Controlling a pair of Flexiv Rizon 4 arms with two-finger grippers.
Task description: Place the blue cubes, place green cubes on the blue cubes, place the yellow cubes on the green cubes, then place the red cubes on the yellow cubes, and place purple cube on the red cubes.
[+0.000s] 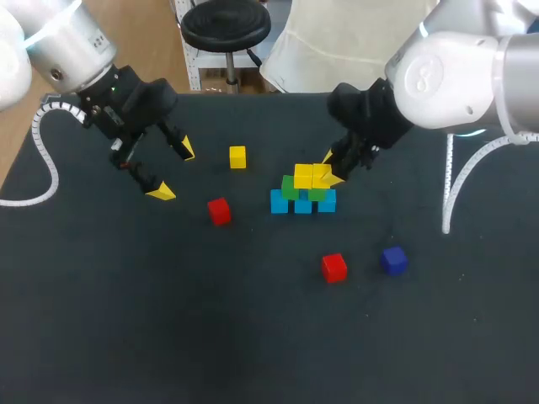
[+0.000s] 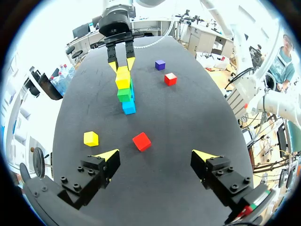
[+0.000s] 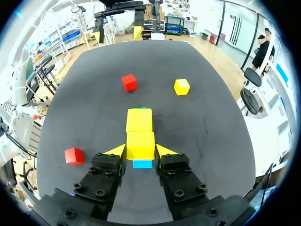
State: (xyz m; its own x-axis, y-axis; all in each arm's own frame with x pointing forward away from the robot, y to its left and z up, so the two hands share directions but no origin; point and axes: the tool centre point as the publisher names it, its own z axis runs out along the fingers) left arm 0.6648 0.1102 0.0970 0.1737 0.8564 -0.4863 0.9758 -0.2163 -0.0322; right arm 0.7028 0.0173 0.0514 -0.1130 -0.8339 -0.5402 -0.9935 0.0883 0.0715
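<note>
A row of blue cubes (image 1: 280, 202) carries green cubes (image 1: 290, 187), and one yellow cube (image 1: 303, 177) rests on those. My right gripper (image 1: 330, 169) is shut on a second yellow cube (image 3: 140, 145) beside that one, atop the stack, with a blue cube (image 3: 142, 164) showing below it. A loose yellow cube (image 1: 237, 156) lies left of the stack. One red cube (image 1: 219, 210) sits at front left, another red cube (image 1: 334, 267) in front. The purple cube (image 1: 393, 260) is at front right. My left gripper (image 1: 173, 171) hovers open at the left, with the red cube (image 2: 141, 141) ahead of it.
The black table (image 1: 126, 320) has wide free room across its front and left. My right arm (image 1: 446, 76) reaches in over the back right corner. Beside my left arm hangs a white cable (image 1: 42, 181) at the left edge.
</note>
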